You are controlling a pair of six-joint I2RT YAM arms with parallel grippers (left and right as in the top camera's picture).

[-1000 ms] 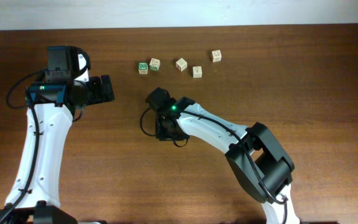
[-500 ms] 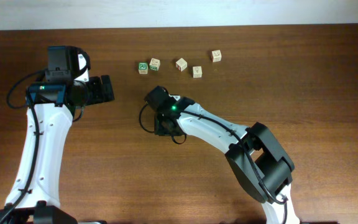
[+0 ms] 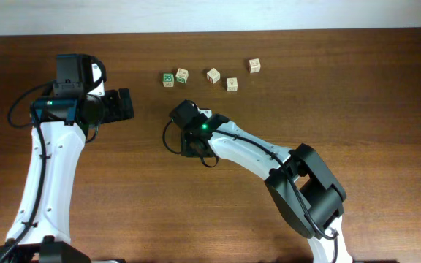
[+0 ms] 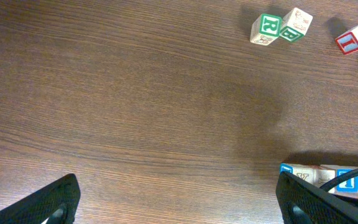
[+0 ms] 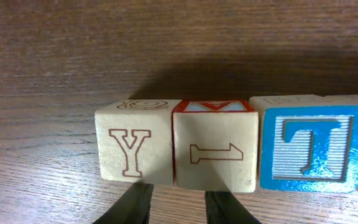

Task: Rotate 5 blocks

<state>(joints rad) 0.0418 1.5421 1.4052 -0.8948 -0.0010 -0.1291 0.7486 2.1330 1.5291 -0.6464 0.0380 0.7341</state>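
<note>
Though hidden overhead, touching row of blocks (image 5: 215,146) before right gripper (image 5: 178,208), narrowly parted, empty; left gripper (image 4: 180,202) wide, empty.

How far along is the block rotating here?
Done: unclear; the Y block and blue T block read upright. In hand: the right hand, open, sits at the red-topped block between them, whose letter lies sideways. Remaining: that block at least; the row is otherwise cut off. The left hand is open, away from it.

Illumination: even, moderately bright, diffuse. Overhead view: sharp, with soft shadows on the counter (image 3: 378,88). Right wrist view: dark shadow behind the blocks (image 5: 216,146); fingers (image 5: 134,206) blurred at the lower edge.
</note>
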